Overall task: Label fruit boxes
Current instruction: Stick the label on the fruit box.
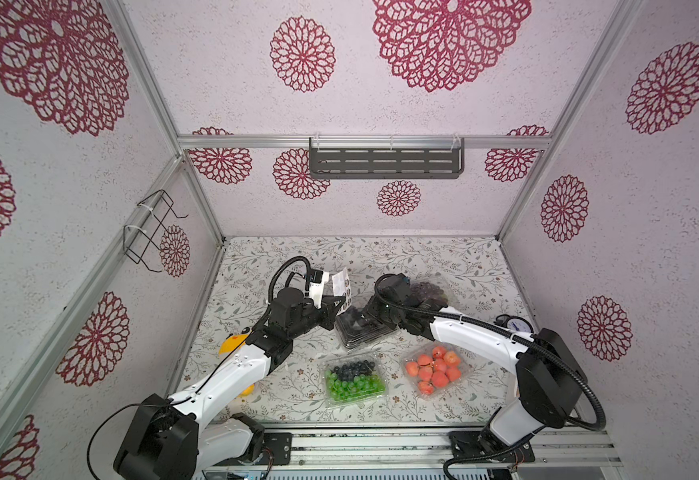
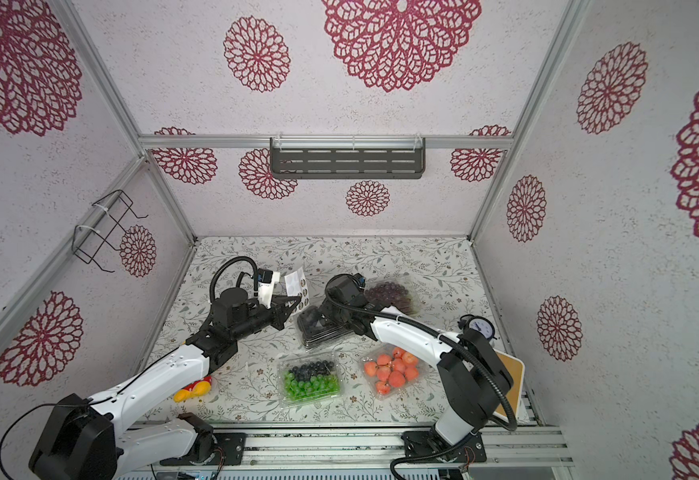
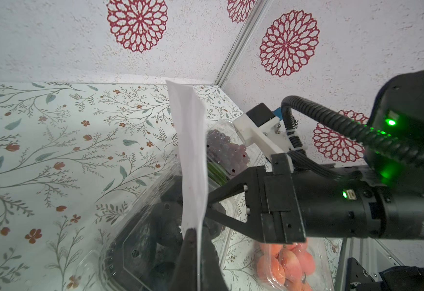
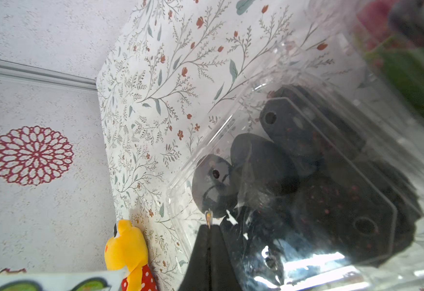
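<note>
Bright, even light; top views bow at their edges. Glare streaks the black-fruit punnet (image 4: 306,176) beside the right gripper (image 4: 209,225); beyond, blur.

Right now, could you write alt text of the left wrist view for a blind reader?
The left gripper pinches a white sticker sheet, seen edge-on; the shut right gripper points at it from the side. Beneath lies the black fruit box, with the purple fruit box and orange-red fruit box nearby.

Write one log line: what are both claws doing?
left claw: shut on sticker sheet | right claw: shut, tip over black-fruit box
</note>
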Tool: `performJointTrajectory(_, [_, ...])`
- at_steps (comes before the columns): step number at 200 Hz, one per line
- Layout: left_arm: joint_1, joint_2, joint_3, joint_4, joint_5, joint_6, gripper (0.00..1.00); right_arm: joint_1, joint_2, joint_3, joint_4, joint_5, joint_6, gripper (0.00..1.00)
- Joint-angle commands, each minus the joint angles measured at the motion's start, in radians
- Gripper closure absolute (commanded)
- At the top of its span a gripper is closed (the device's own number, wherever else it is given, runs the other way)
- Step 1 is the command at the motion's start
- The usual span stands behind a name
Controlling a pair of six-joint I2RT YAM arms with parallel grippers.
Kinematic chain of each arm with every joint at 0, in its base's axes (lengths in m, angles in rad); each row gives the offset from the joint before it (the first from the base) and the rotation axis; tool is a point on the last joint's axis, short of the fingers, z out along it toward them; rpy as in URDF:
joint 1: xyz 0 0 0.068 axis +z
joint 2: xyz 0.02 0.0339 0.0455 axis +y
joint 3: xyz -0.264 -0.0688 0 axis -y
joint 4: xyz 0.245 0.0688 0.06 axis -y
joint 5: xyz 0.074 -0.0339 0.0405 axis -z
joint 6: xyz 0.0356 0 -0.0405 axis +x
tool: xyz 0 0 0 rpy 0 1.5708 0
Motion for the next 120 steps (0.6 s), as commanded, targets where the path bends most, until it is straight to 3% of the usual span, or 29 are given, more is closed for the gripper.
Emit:
performJointTrajectory(1, [-0.001,-0.018,-0.008,-0.005,-0.018,0.015,1.0,0.0,0.043,0.05,-0.062,0.014,0.043,1.0])
performJointTrajectory(59, [-0.001,-0.025,-0.02,-0.01,-0.01,0.029,1.0,-0.014,0.086,0.109,-0.15,0.034,0.017,1.0])
performJointTrajectory(83, [-0.001,-0.023,-0.023,0.001,0.002,0.03,1.0,-0.012,0.108,0.119,-0.181,-0.013,0.014,1.0])
performJointTrajectory(120, [-0.002,-0.03,-0.033,0.003,-0.001,0.034,1.0,-0.006,0.069,0.121,-0.244,0.017,0.005,1.0])
